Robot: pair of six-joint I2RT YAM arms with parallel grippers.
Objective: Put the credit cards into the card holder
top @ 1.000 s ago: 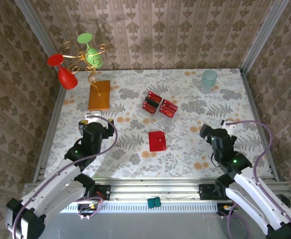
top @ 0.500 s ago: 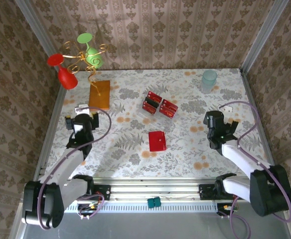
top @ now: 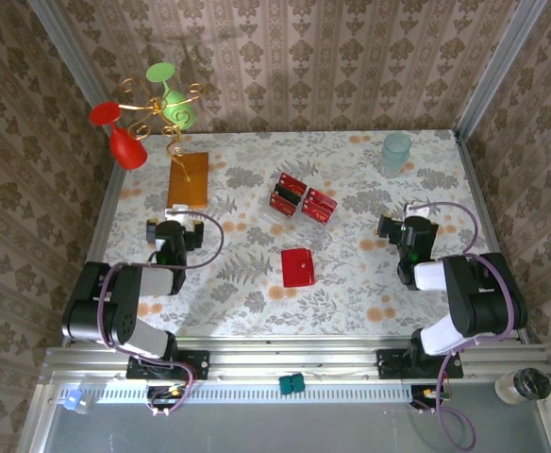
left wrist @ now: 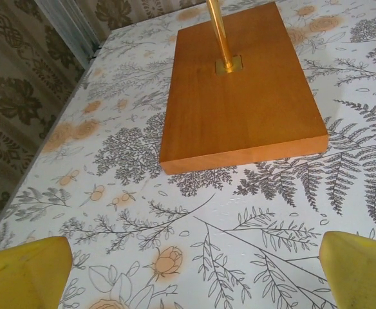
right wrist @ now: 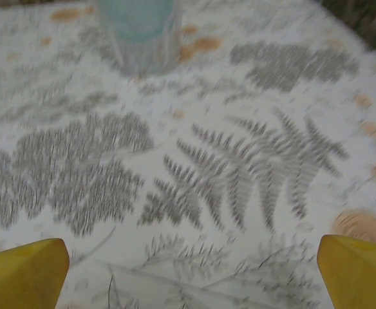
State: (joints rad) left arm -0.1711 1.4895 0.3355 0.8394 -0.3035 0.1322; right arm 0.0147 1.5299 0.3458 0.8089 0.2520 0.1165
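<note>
Left gripper (top: 175, 227) and right gripper (top: 403, 228) gape empty, well apart from the credit cards (top: 301, 196) clustered centrally; card holder (top: 297, 267) lies just nearer; flat, crowded cards could skid or lift doubled.

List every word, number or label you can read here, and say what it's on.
No text can be read.
Credit cards: small gold marks, too small to read.
Card holder: plain red, no writing visible.
Wooden slab and cup: no writing visible.
</note>
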